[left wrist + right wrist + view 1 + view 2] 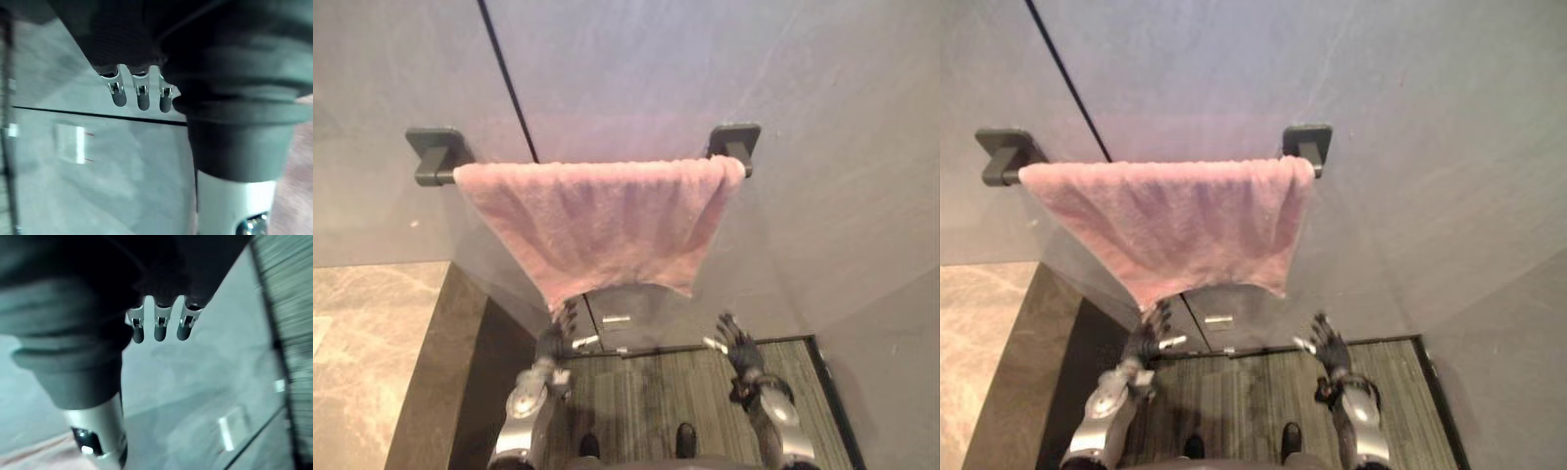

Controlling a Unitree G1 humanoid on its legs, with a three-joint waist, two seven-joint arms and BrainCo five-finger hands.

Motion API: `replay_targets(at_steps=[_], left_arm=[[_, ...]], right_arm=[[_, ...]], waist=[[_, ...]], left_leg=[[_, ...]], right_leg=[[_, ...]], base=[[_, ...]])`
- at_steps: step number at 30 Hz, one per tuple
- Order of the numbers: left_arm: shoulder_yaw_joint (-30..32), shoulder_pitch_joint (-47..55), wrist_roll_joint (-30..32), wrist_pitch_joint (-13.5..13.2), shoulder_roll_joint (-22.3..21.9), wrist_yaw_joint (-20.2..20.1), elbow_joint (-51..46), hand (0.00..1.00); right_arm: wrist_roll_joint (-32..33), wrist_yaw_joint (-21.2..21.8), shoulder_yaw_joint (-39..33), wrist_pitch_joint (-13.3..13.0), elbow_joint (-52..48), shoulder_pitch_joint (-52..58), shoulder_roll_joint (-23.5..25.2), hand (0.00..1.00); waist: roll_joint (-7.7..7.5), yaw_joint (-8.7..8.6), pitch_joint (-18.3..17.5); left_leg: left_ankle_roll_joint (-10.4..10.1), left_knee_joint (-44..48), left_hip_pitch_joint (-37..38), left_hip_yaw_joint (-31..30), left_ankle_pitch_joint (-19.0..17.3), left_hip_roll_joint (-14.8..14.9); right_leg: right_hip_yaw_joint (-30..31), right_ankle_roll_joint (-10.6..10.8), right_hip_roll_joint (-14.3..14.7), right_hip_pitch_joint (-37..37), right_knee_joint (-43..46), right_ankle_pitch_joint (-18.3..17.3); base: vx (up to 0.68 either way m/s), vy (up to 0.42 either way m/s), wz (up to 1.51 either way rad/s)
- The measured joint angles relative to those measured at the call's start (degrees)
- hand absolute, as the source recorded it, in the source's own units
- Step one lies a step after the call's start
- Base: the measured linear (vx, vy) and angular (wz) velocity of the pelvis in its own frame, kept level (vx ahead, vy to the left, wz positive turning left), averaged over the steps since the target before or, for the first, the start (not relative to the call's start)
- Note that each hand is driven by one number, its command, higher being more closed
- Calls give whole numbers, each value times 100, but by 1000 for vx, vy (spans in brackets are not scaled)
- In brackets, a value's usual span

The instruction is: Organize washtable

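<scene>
Grey wall panels (pixel 822 147) are faced, and a pink towel (pixel 597 220) is seen draped over a rail held by two dark brackets (pixel 435 155), hanging above both hands. The left hand (pixel 556 338) is raised just under the towel's lower corner, with its fingers (pixel 142 95) held straight and apart from the thumb, nothing gripped; whether the cloth is touched cannot be told. The right hand (pixel 736 345) is held lower and further out, clear of the towel's other lower corner, its fingers (pixel 160 328) likewise straight and empty. A marble counter (pixel 362 333) is found beyond the left hand, and a striped floor (pixel 646 401) below both.
</scene>
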Motion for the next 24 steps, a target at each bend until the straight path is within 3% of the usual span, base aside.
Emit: replay_targets(at_steps=[4, 6, 12, 21, 24], left_arm=[[469, 195, 375, 60, -112, 59, 1085, 0], [1156, 215, 527, 118, -237, 274, 1983, 0], [2527, 625, 502, 321, -491, 751, 2962, 0], [2437, 758, -229, 346, -602, 592, 3027, 0], [2160, 672, -402, 284, -599, 538, 2948, 0]], right_arm=[[-361, -73, -566, 149, 1270, 218, 1, 0], [-510, -152, -1063, 252, 2125, 305, 6, 0], [-746, -508, -2183, 539, 2956, 546, -3, 0], [-842, -542, -2243, 624, 2947, 414, -8, 0], [-866, -636, -1885, 614, 2904, 264, -23, 0]], waist=[[-7, -2, -2], [-9, 4, -2], [56, 14, -44], [95, 14, -200], [145, 23, -211]], left_leg=[[1, -2, 155, 15, -19, -5], [-6, -9, 269, 43, -26, -2], [-24, -34, 548, 147, -127, 3], [-21, -34, 627, 119, -127, 8], [-21, 0, 625, 67, -128, 19]], right_leg=[[2, 17, -8, 152, -2, -25], [27, 13, -2, 249, -10, -35], [129, 19, 3, 508, -21, -110], [102, 21, 7, 606, -17, -126], [77, 18, 6, 637, 1, -141]], base=[[-10, 2, -1], [-45, 8, -5], [-49, 15, -9], [-20, 4, 1], [18, -1, 8]])
